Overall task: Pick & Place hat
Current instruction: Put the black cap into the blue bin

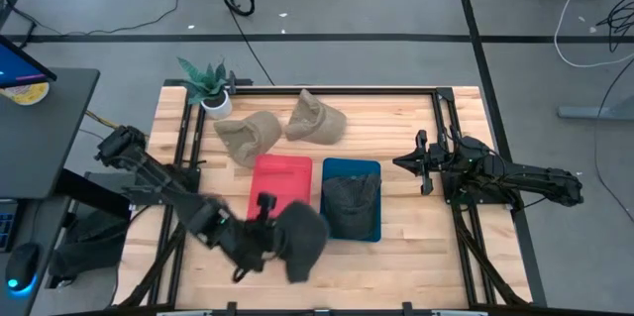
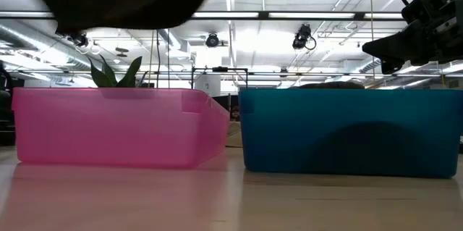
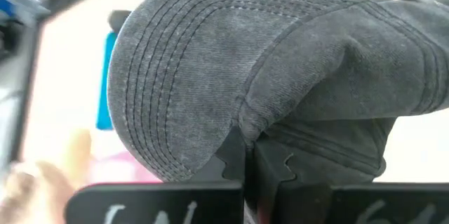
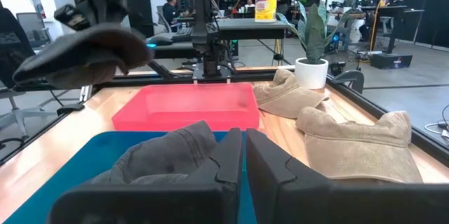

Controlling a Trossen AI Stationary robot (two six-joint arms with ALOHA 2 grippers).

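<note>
Pale wooden planks form the tabletop (image 1: 396,266), bordered by a black metal frame and set on a grey floor with loose cables. At the lower left of the high view the left gripper (image 1: 260,235) is seen closed on a dark grey denim cap with stitched rows on its brim (image 1: 300,239); in the left wrist view the two dark fingers (image 3: 231,159) are pressed together on a fold of the fabric just under the brim. The cap is held off the table, close to the lower edge of a red shallow plastic bin (image 1: 278,182), and in the low view it hangs at the upper left above that bin.

Just right of the red bin a blue plastic bin (image 1: 353,169) is placed, and a second dark grey cap (image 1: 350,200) is laid inside it. Two tan fabric hats (image 1: 248,136) (image 1: 316,118) are left on the wood above the bins, beside a small potted plant in a white pot (image 1: 211,88) near the upper left corner of the table.

At the right of the high view the right gripper (image 1: 424,162) is held above the table edge with its fingers drawn together and nothing between them.
</note>
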